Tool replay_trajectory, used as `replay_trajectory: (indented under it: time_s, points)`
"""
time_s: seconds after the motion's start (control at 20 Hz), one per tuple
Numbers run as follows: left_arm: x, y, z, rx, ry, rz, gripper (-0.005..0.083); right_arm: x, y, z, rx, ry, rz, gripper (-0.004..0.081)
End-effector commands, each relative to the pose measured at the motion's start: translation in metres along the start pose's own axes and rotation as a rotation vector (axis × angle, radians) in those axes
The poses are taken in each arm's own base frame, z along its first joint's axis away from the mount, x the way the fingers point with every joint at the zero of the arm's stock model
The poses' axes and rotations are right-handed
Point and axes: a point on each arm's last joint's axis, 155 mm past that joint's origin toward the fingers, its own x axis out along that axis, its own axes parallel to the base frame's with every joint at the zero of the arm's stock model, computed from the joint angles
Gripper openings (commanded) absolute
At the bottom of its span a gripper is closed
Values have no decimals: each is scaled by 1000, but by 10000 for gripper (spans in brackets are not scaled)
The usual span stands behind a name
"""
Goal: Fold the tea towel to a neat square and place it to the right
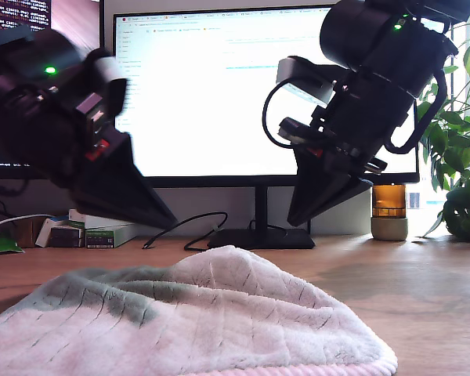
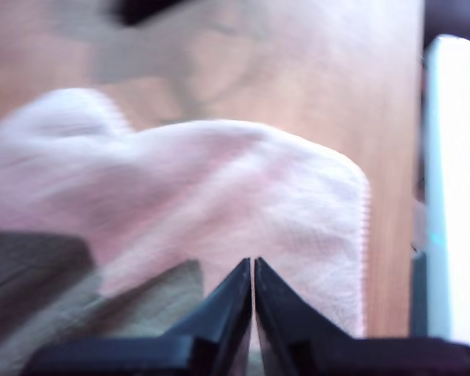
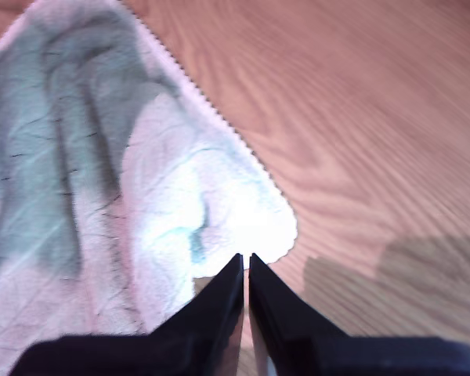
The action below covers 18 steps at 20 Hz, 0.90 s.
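Looking along my first gripper (image 2: 251,262), we see its two dark fingers pressed almost together, only a hairline slit between them and nothing caught there. They hang above the tea towel (image 1: 219,313), near its rounded pink-edged corner, with the bright monitor (image 1: 219,94) off to one side; this view is blurred. My second gripper (image 3: 244,257) is pinched just as narrow and holds nothing, its tips over another rounded corner of the towel where the scalloped edge meets the bare wooden desk (image 1: 423,290).

We find the towel lying in front of the monitor in a rumpled, humped heap on the desk, off-white with grey-green patches and a pink ribbed hem. Both arms hang between the monitor and the towel, tapered fingers slanting down toward each other, clear of the cloth. We cannot tell from the wrist views which arm is which. A small amber-lit lamp (image 1: 389,211) stands just beside the monitor's foot.
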Motion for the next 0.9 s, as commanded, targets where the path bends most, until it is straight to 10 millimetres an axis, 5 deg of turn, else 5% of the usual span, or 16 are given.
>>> replay_trajectory:
  time_s: [0.0, 0.55, 0.85]
  points:
    - [7, -1, -14, -8, 44, 3, -21, 14, 2, -11, 10, 31, 33, -13]
    - [22, 8, -28, 50, 76, 14, -21, 23, 9, -4, -21, -2, 90, -13]
    - [29, 9, -37, 49, 49, 31, -21, 30, -5, -8, 2, 8, 87, -13]
